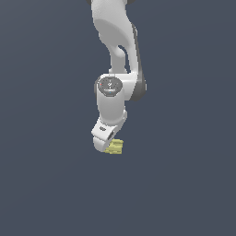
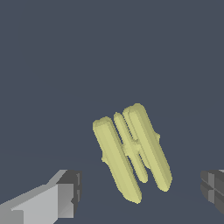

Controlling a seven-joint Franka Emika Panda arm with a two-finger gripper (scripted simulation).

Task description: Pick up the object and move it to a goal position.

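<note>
The object (image 2: 133, 151) is a small pale yellow-green piece made of long ridges side by side. It lies on the flat dark grey surface. In the exterior view the object (image 1: 115, 147) shows just below the white hand of the arm, partly covered by it. My gripper (image 2: 140, 192) is open, its two dark-tipped fingers (image 2: 70, 190) standing wide apart on either side of the object, with clear gaps to it. Nothing is held. In the exterior view the gripper (image 1: 105, 144) fingertips are hidden behind the hand.
The dark grey surface (image 1: 184, 184) spreads evenly around the arm. The white arm (image 1: 115, 69) comes down from above in the exterior view. No other objects and no marked spot show in either view.
</note>
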